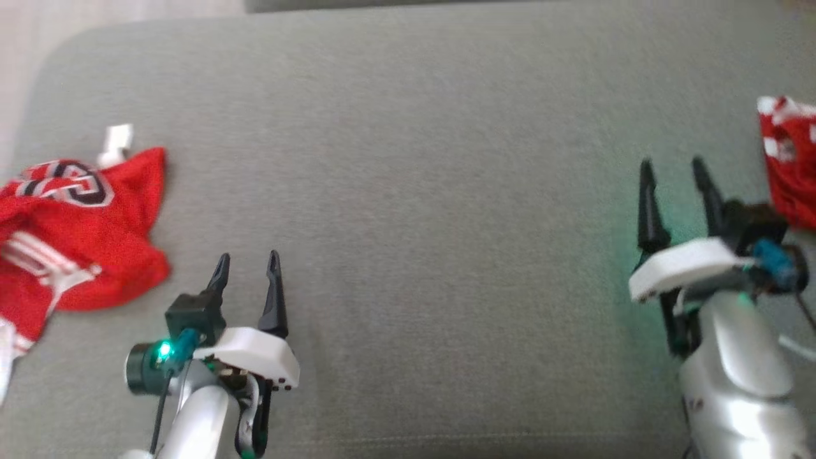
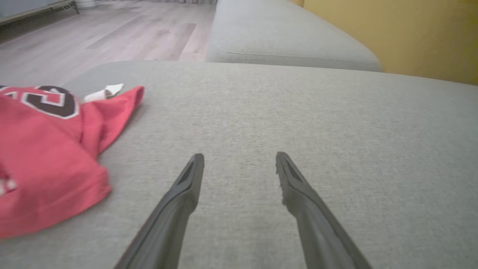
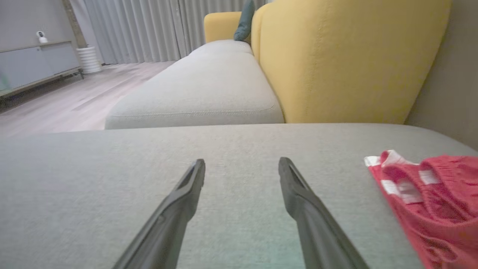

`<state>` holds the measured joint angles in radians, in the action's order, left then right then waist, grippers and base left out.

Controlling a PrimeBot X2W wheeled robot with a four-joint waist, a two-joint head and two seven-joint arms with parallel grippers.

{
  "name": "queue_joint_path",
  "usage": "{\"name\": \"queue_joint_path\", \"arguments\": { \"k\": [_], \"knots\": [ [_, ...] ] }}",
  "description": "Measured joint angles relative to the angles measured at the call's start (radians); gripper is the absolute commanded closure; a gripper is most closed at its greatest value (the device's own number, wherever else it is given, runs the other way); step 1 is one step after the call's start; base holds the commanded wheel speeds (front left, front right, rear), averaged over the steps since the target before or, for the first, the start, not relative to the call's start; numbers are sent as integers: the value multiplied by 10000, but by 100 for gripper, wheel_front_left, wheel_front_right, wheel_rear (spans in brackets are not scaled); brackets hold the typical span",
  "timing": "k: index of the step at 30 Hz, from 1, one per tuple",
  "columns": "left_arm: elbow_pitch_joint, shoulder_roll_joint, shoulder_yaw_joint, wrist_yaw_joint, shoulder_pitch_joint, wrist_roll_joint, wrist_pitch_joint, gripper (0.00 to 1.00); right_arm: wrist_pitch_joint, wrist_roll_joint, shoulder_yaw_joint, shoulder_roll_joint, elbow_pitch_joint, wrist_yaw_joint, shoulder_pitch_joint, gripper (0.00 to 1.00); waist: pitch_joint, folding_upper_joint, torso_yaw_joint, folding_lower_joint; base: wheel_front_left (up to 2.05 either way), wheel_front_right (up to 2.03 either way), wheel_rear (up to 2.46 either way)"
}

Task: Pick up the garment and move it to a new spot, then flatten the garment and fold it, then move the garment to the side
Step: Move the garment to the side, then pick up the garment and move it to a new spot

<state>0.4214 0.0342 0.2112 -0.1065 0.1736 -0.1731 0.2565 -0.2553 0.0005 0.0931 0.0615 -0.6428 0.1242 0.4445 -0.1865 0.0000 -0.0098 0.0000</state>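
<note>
I'm hovering left pincer and right pincer open and empty above the grey sofa cushion, planning to pinch a loose edge of the crumpled red jersey at middle left.

Garments: two, a red jersey bearing a dark numeral and a red-and-white piece. Grippers: two, the left gripper and the right gripper, each with two dark fingers (four fingers in total). Grey seat cushions: two, the near cushion and the far cushion. Yellow backrests: two, the near backrest and the far backrest. Teal pillow: one. White ribbed cylinder: one.
</note>
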Motion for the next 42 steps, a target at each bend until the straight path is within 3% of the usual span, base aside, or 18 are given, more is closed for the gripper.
{"name": "queue_joint_path", "arguments": {
  "k": [8, 21, 27, 31, 42],
  "knots": [
    [-17, 4, -464, -2, -476, 196, 0, 0, 0, 1542, -1070, -61, 176, 0, -1084, 0, 887, 0, 554, 0, 0, 0, 0],
    [-132, 6, -984, -4, -1366, 397, -2, 0, 0, 2042, -1810, -75, 211, 0, -1963, 0, 1752, 0, 319, -1, 0, 0, 0],
    [-309, 6, -965, -4, -1382, 393, -2, 0, 0, 2102, -1894, -75, 343, 0, -1967, 0, 1742, 0, 563, 0, 0, 0, 0],
    [-341, 8, -936, 0, -1372, 364, -2, 0, 0, 2142, -2150, -73, 491, 0, -1995, 0, 1696, 0, 1023, 0, 0, 0, 0],
    [-318, 6, -1091, 13, -1283, 199, -2, 0, 0, 2454, -2865, -82, 529, 0, -2081, 0, 1506, 0, 3719, 0, 0, 0, 0]
  ]
}}
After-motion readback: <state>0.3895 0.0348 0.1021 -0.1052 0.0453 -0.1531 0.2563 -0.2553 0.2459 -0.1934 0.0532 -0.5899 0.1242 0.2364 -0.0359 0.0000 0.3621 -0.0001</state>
